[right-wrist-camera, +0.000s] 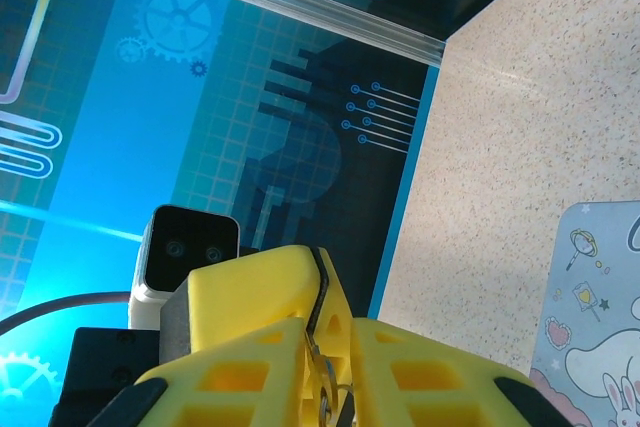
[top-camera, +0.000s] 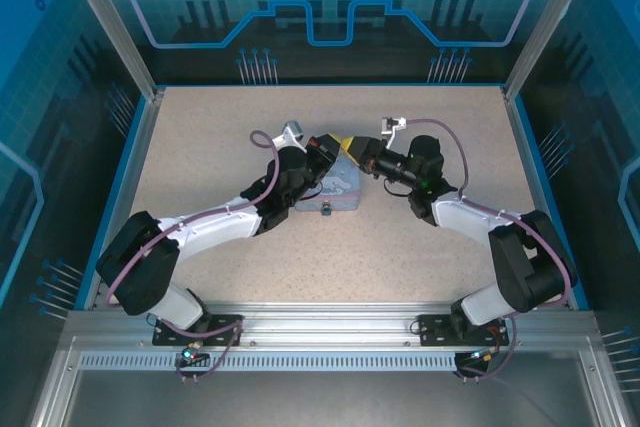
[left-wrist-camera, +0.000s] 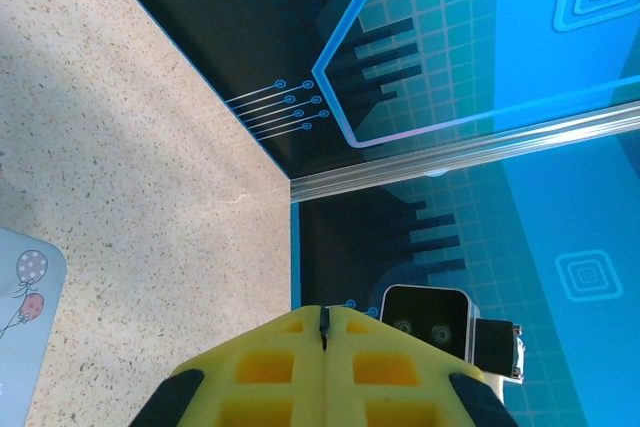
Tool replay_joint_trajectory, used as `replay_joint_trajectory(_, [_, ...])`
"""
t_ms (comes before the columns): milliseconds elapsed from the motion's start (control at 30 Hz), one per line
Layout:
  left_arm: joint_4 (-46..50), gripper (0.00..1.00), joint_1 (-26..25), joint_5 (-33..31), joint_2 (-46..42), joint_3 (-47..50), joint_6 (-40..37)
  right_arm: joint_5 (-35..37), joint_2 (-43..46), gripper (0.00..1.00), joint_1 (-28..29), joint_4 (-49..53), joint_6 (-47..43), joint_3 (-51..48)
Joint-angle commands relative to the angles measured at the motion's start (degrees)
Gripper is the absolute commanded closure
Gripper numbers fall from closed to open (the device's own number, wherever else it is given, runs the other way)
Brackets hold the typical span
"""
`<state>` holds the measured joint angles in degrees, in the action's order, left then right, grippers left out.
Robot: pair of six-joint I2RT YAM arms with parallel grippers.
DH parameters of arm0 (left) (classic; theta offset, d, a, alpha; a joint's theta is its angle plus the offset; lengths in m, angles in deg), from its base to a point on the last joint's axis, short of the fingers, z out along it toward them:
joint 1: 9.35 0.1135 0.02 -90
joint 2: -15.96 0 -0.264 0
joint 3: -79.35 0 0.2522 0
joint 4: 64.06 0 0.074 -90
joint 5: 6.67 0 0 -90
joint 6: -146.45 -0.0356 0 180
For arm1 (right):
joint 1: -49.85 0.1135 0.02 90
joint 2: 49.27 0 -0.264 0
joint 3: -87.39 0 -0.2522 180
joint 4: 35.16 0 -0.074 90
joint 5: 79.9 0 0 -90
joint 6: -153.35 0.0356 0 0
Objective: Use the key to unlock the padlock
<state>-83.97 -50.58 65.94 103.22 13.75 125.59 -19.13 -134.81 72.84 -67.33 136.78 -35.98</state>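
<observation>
No text I can read. The tin [top-camera: 335, 187] just has art on it: a white cartoon figure in the right wrist view, balloons on the corner in the left wrist view. It sits mid desk [top-camera: 200, 147], and I can't see what's in it. There's a small dark bit at its near edge, prob the padlock [top-camera: 326, 212], but it's too tiny to be sure.

Both arms meet tip to tip just above the tin's far end. Left tool [left-wrist-camera: 324, 319] is clenched tight, yellow fingers pressed flat together. Right tool [right-wrist-camera: 330, 297] is part open around a small silver-grey metal piece the left one is pinching, looks like the key [right-wrist-camera: 325, 367], tho it's mostly hidden btwn the fingers.

Plenty of bare speckled desk on both sides and in front of the tin. A blue rim and glass walls w/ gear/circuit graphics close in the edges.
</observation>
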Motion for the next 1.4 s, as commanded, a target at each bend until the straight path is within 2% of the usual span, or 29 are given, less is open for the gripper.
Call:
replay_joint_trajectory(0, [0.3, 1.00, -0.5, -1.5, -0.6, -1.7, 0.3, -1.3, -0.1, 0.83, 0.8, -1.4, -1.3, 1.6])
replay_joint_trajectory(167, [0.7, 1.00, -0.6, -1.6, -0.6, -2.0, 0.2, -1.4, 0.5, 0.87, 0.8, -0.7, -1.9, 0.9])
replay_joint_trajectory(267, [0.9, 1.00, -0.6, -1.6, -0.6, -2.0, 0.1, -1.5, 0.6, 0.86, 0.8, -0.6, -2.0, 0.5])
replay_joint_trajectory(400, [1.2, 1.00, -0.5, -1.6, -0.6, -2.0, -0.1, -1.7, 1.0, 0.80, 0.8, -0.4, -2.1, 0.0])
replay_joint_trajectory(967, [1.6, 1.00, -0.5, -1.6, -0.7, -2.1, -0.3, -2.1, 2.6, 0.84, 0.8, 1.8, -3.7, -1.6])
replay_joint_trajectory(1167, [1.7, 1.00, -0.7, -1.6, -0.7, -2.2, -0.4, -2.0, 2.6, 0.88, 0.8, 2.1, -3.8, -1.6])
replay_joint_trajectory(1300, [1.9, 1.00, -0.7, -1.6, -0.7, -2.2, -0.2, -2.1, 2.4, 0.99, 0.8, 2.4, -3.8, -1.1])
replay_joint_trajectory(1367, [2.0, 1.00, -0.8, -1.5, -0.6, -2.3, -0.3, -2.4, 2.5, 1.00, 0.8, 2.6, -3.9, -0.9])
